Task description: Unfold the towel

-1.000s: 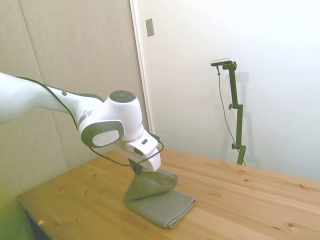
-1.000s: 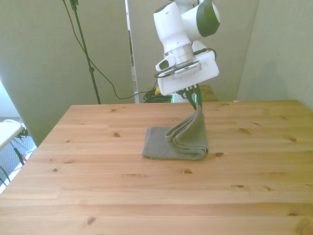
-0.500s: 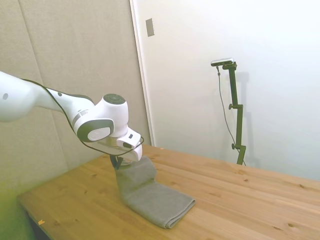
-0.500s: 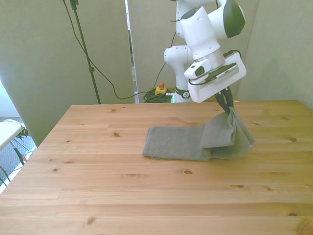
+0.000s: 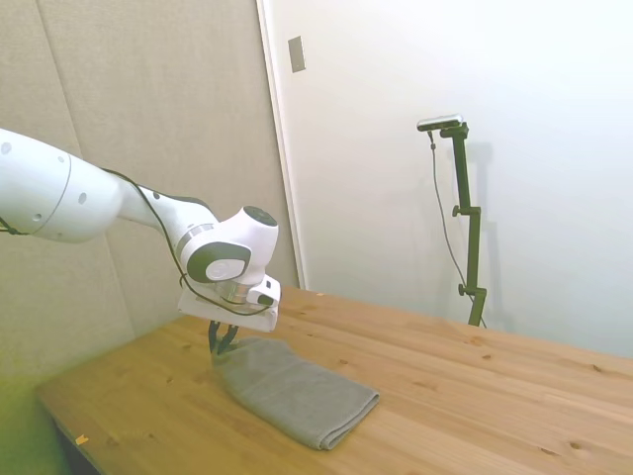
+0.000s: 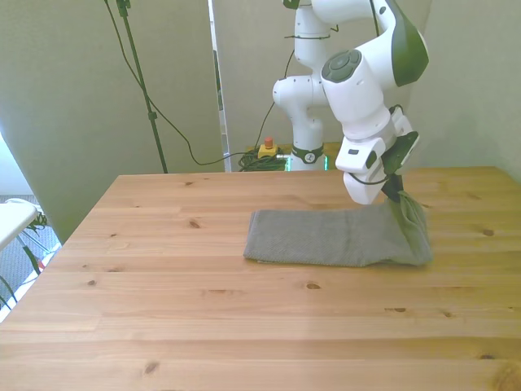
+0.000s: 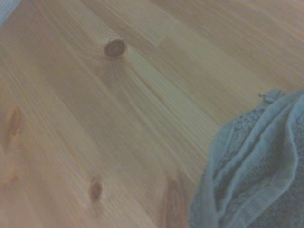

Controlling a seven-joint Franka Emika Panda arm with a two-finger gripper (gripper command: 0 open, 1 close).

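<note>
The grey terry towel (image 6: 338,237) lies flat as a long strip, its 3 o'clock end bunched and lifted.

Robotics lab or test room: white jointed robot arm (image 6: 358,73) over a bare pale wooden plank table (image 6: 203,318), plain grey padded wall panels (image 5: 148,119) behind the gripper, black cables (image 6: 175,130) trailing down beyond it.

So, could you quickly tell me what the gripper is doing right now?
Gripper: shut on the towel, pinching its raised end near the table.
</note>
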